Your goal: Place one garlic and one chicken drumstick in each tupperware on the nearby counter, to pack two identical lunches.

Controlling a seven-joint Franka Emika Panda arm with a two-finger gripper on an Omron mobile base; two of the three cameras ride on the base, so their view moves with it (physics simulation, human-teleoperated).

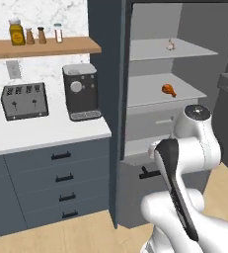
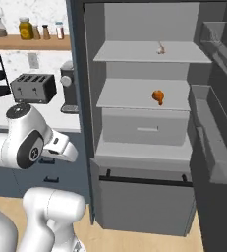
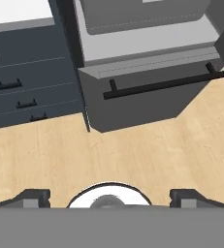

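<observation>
A pale garlic bulb (image 1: 171, 45) (image 2: 160, 49) lies on the top shelf of the open fridge. One shelf lower rests an orange-brown chicken drumstick (image 1: 169, 89) (image 2: 158, 96). Left of the fridge runs the white counter (image 1: 46, 131). My gripper (image 3: 111, 198) is open, its dark fingertips (image 3: 33, 197) spread wide with nothing between them. It hangs low and looks down at the wooden floor (image 3: 133, 150) in front of the fridge's bottom drawer (image 3: 147, 92), well below both foods. The folded white arm (image 1: 184, 163) stands before the fridge.
On the counter stand a grey toaster (image 1: 25, 101) and a dark coffee machine (image 1: 81, 91). A wooden shelf (image 1: 41, 47) above carries jars. Dark cabinet drawers (image 1: 61, 178) sit under the counter. The fridge door (image 2: 218, 123) with bins swings open on the right.
</observation>
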